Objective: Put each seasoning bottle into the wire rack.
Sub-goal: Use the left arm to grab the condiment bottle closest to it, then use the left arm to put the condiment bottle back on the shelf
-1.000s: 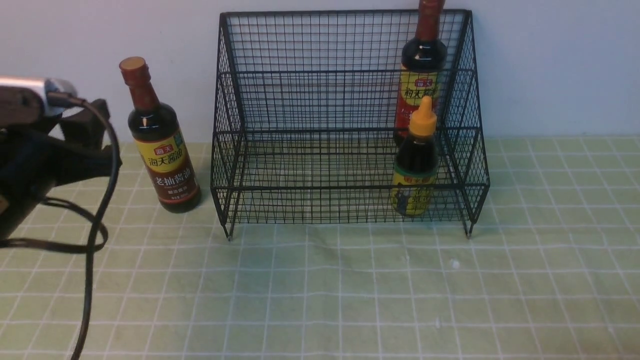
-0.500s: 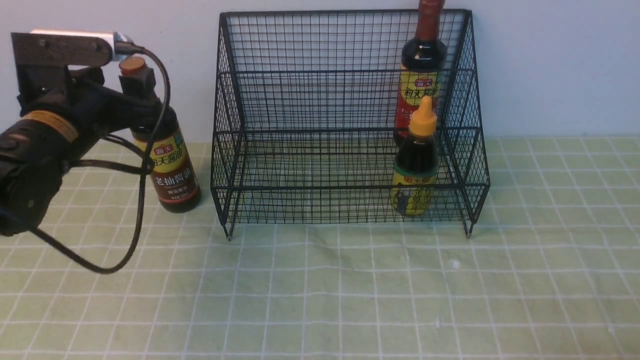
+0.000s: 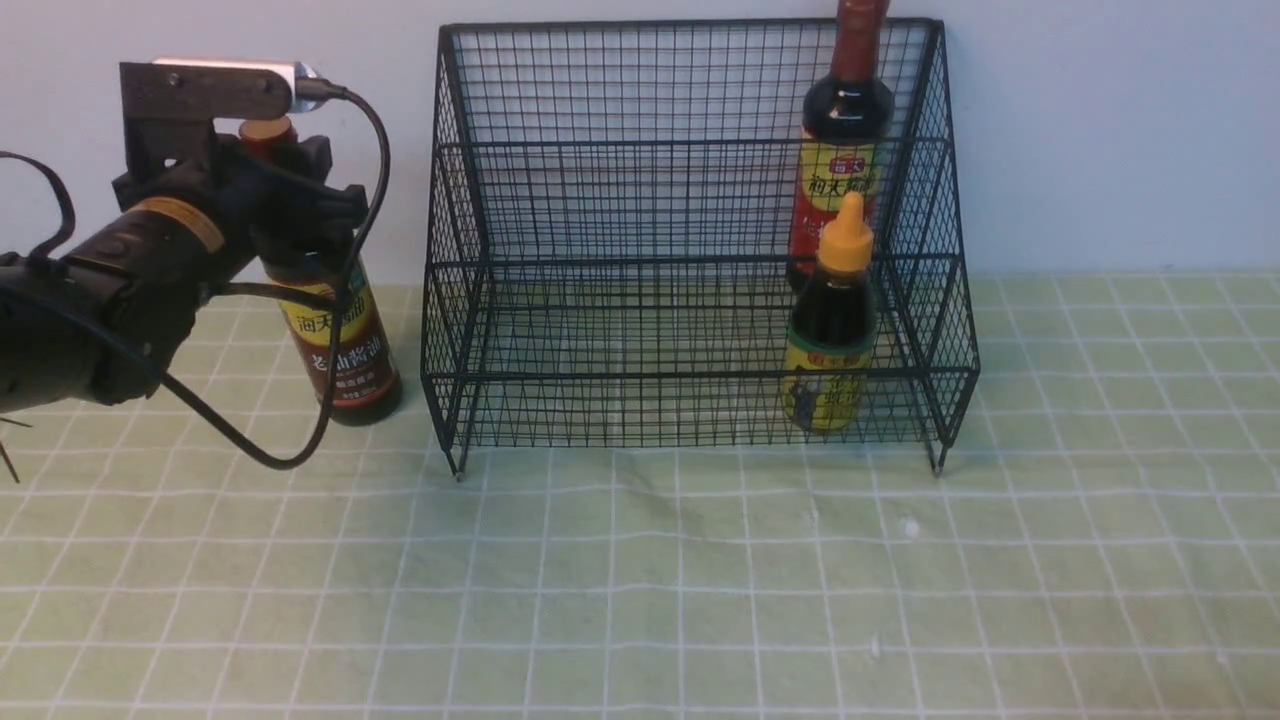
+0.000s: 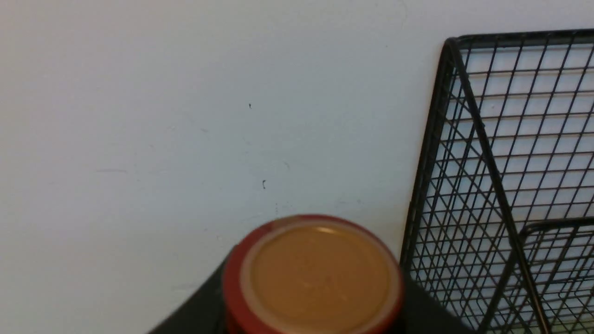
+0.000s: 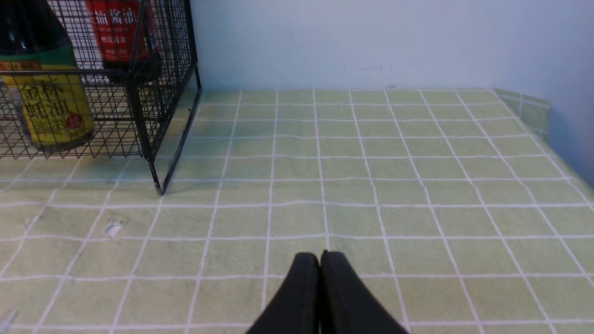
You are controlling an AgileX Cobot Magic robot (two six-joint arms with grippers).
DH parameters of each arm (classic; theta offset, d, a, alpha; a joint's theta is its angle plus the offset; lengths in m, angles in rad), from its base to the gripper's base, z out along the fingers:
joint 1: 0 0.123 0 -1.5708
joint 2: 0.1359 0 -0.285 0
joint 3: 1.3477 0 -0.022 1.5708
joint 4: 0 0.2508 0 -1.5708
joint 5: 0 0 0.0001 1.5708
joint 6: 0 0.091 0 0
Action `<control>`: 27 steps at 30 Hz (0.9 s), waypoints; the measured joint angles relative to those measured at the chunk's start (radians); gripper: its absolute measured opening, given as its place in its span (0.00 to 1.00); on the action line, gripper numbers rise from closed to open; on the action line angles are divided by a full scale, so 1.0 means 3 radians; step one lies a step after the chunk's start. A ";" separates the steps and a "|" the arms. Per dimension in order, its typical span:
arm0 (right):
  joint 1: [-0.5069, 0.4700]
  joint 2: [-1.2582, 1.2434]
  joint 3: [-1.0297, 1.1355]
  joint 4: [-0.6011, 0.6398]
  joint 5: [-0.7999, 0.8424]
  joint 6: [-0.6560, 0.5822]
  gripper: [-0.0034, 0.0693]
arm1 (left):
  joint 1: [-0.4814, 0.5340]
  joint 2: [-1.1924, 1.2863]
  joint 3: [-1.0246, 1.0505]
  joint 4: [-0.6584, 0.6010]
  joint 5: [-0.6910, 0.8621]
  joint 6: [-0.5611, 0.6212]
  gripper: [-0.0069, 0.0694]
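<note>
- The last bottle outside the rack, the tall brown-band bottle (image 3: 340,340), stood on the table (image 3: 640,580) near its back edge, towards the back-left corner. It was just beside the left side wall of the wire rack (image 3: 650,100) but not touching it.
- Its long axis ran close to vertical, base on the cloth and cap up. In the front view it leaned a little, top to the left.
- The left gripper (image 3: 300,185) reached in from the left at neck height, one finger on each side of the neck below the cap (image 4: 313,273). The left wrist view showed dark finger shapes flanking the cap.
- I could not tell whether the jaws had pinched the neck or stood slightly off it, because the contact was hidden.
- The rack lay to the robot's right of the bottle, open front facing the robot. Its side wall stood between the bottle and the shelves, so the bottle would probably have to go up or forward before crossing right.
- Both tiers were free at the left and middle. The tall red-band bottle (image 3: 840,150) stood on the upper tier at the right, and the short orange-nozzle bottle (image 3: 830,330) was on the lower tier in front of it.
- The left arm was far nearer. The right gripper (image 5: 320,255) hung over the table's right part, past the rack's right front leg, fingers pressed together and empty.
</note>
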 joint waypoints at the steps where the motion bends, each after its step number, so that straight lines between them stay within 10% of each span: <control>1: 0.0000 0.0000 0.0000 0.0000 0.0000 0.0000 0.03 | -0.0001 -0.0051 0.0000 0.0004 0.0093 0.0000 0.43; 27: 0.0000 0.0000 0.0000 0.0000 0.0000 0.0000 0.03 | -0.0658 -0.0705 -0.1197 0.0029 0.0567 -0.0260 0.43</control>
